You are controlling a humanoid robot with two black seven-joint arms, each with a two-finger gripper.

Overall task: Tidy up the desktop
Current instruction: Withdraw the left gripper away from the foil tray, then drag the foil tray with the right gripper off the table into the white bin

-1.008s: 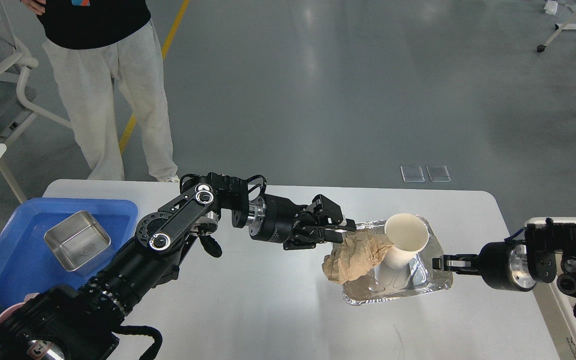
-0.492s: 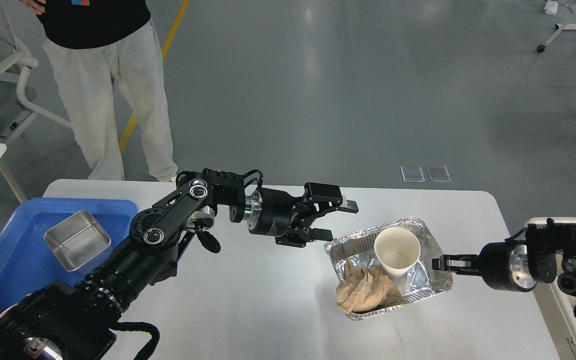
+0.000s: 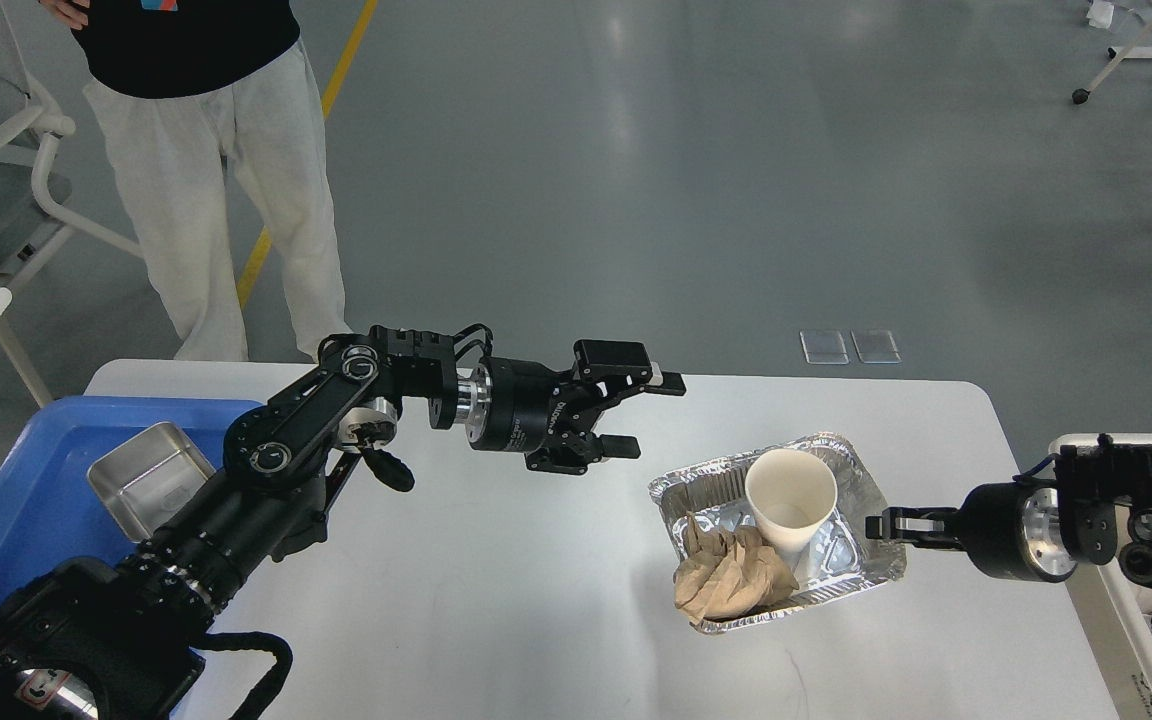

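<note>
Two tools flank foil tray (image 3: 871,480)

Head view, looking down at a white desktop (image 3: 496,600) w/ rounded corners. Left gripper (image 3: 648,414) hangs above the desktop center, jaws spread apart, holding nothing. Near the right side sits a foil tray (image 3: 866,480) w/ an upright paper cup (image 3: 789,505) and crumpled brown paper (image 3: 731,588) inside; paper lies in front of the cup, touching it. Right gripper (image 3: 881,526) sits at the tray's right rim, fingers too dark to tell apart. On the left, a blue tray (image 3: 26,500) holds a steel pan (image 3: 148,472). A person (image 3: 196,150) in light trousers stands beyond the table.
</note>
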